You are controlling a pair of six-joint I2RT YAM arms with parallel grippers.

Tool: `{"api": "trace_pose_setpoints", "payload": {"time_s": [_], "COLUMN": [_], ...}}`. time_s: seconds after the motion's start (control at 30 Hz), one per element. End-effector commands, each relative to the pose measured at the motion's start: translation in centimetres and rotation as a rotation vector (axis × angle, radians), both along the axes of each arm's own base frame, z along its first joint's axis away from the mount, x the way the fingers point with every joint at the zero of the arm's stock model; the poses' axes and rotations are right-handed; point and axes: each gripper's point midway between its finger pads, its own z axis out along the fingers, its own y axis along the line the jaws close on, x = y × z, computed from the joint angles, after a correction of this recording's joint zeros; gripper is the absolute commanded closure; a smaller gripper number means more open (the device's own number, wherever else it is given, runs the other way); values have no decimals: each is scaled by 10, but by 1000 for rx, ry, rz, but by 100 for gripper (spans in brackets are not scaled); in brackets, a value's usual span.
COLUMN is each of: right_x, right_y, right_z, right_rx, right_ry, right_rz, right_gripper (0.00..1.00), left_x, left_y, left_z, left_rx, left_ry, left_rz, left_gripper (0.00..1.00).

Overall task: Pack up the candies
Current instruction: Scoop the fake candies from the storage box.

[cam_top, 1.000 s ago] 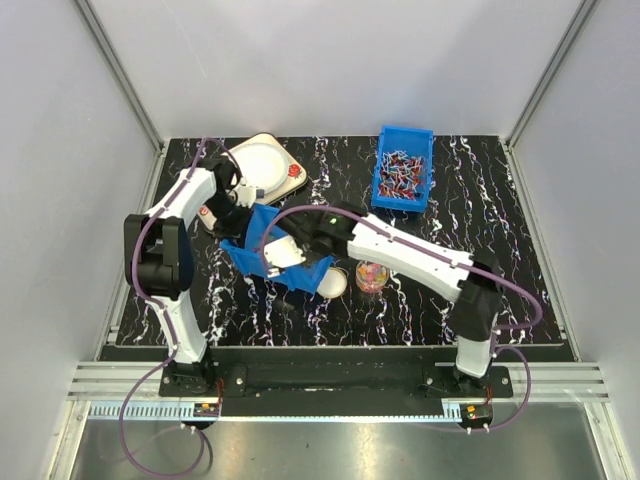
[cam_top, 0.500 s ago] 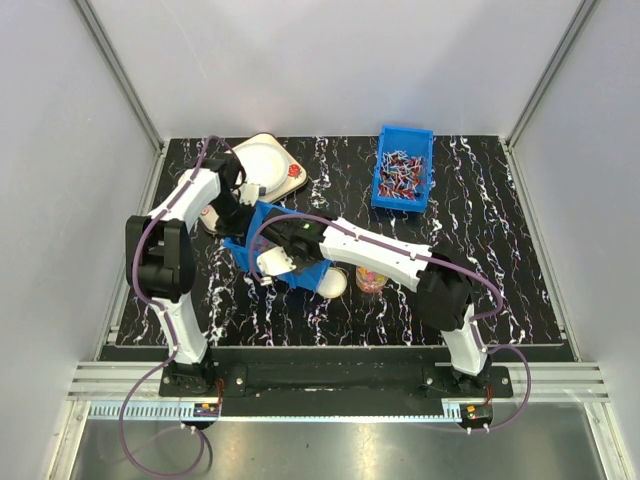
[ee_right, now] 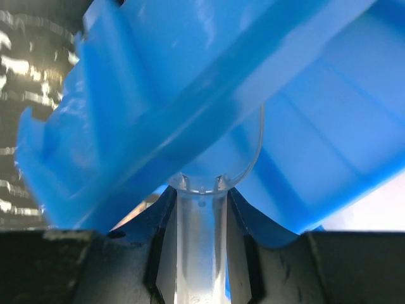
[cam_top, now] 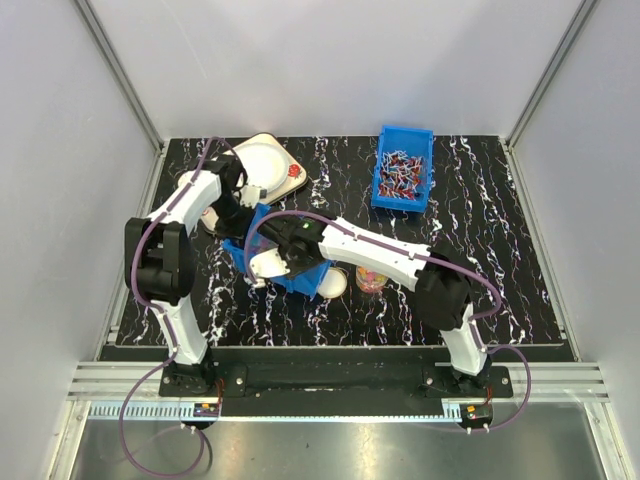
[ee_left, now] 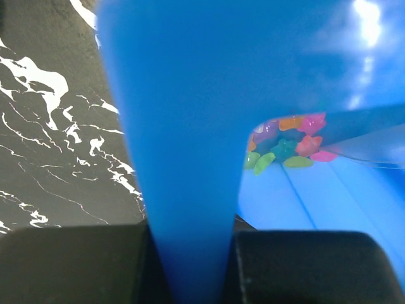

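**Fig.** Two-arm cell, top view plus both wrist views.

**(a)** L claw is clamped on the wall of a blue bin at centre-left of the black marbled worktop. In the L wrist view the bin wall fills the gap betw. the two dark fingers. The bin sits tilted, not flat.

**(b)** The candies, small pieces in pink, orange, green and yellow, lie bunched together on the bin floor, seen past the gripped wall.

**(c)** R arm reaches across to the same bin. R claw is closed on the handle of a clear scoop. In the R wrist view the scoop's rounded end lies against the blue plastic, approx. at the bin's edge. Whether the scoop carries any candy cannot be told.

**(d)** A small clear cup w/ multicoloured candies stands on the worktop just right of the bin. A white round object sits betw. cup and bin.

**(e)** A second blue bin at rear right, well apart, holds red-white-dark wrapped sweets.

**(f)** A white round dish on a cream square base stands at rear left, near the L arm.
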Motion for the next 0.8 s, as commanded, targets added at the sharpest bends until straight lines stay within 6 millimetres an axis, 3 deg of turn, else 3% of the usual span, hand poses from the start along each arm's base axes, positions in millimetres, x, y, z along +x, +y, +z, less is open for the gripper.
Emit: {"api": "trace_pose_setpoints", "payload": {"time_s": [0.0, 0.2, 0.4, 0.77], "right_x": [-10, -4, -2, 13], "right_y": [51, 79, 101, 91], "right_z": [-20, -34, -29, -14], "right_rx": [162, 253, 385, 628], "right_ry": [88, 112, 133, 153], "right_rz": [14, -48, -120, -273], "right_gripper": [100, 100, 100, 100], "left_x": [-11, -13, -16, -18], "left_y": [-42, -45, -47, -52], "left_z": [38, 40, 42, 53], "left_rx": [-196, -203, -212, -255], "left_ry": [-30, -42, -47, -74], "left_rz": [26, 20, 20, 3], "left_gripper": [100, 100, 100, 100]}}
